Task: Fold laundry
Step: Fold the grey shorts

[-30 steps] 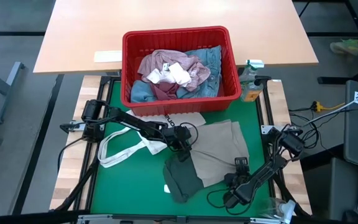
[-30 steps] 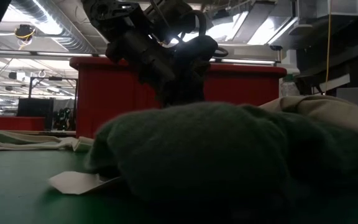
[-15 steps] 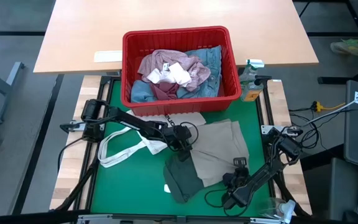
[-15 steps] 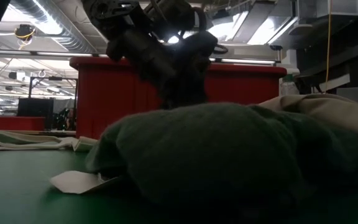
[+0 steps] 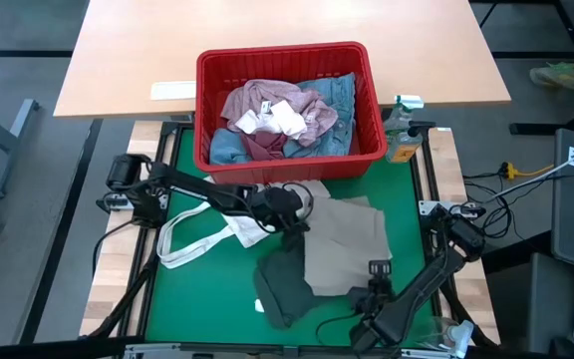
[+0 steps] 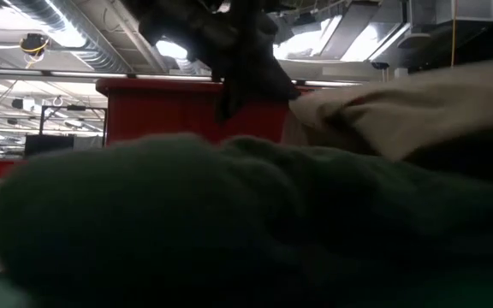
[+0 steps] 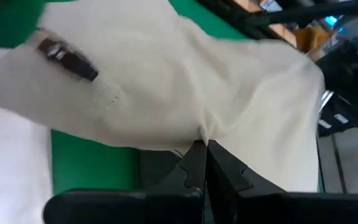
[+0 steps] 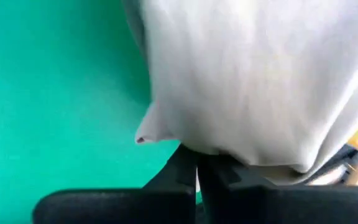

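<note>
The beige trousers (image 5: 347, 239) lie folded on the green mat, partly over the dark green top (image 5: 279, 284), which bulks close in the low view (image 6: 229, 222). My left gripper (image 5: 291, 216) is shut on the trousers' left edge. At their near edge my right gripper (image 5: 371, 285) is shut on them too. The low view shows the trousers (image 6: 400, 111) raised above the green top. A mottled pink top (image 5: 267, 105), blue denim (image 5: 332, 95) and white socks (image 5: 277, 118) lie in the red basket. My left gripper pinches a puckered bit of the trousers' left edge (image 7: 197, 134) between its two shut fingers, coming slanting down from the table's left. That edge is lifted off the mat; the cloth spreads away from the fingers. One layer or several, I cannot tell. My right gripper pinches the trousers' near edge (image 8: 194, 146) between its shut fingers, pointing steeply down from the near right. The cloth bulges over the fingertips and hides the place of contact. That edge is raised above the green mat (image 8: 55, 93).
The red basket (image 5: 199, 110) stands at the mat's far edge. A white tote bag (image 5: 192, 239) lies on the mat left of the garments. A bottle (image 5: 402, 135) stands at the far right corner. A wooden table (image 5: 128, 50) lies beyond.
My right gripper has shut on the trousers' near edge and risen with it. My left gripper has risen too, lifting the left edge. The trousers have come up off the green top, which now fills more of the low view.
</note>
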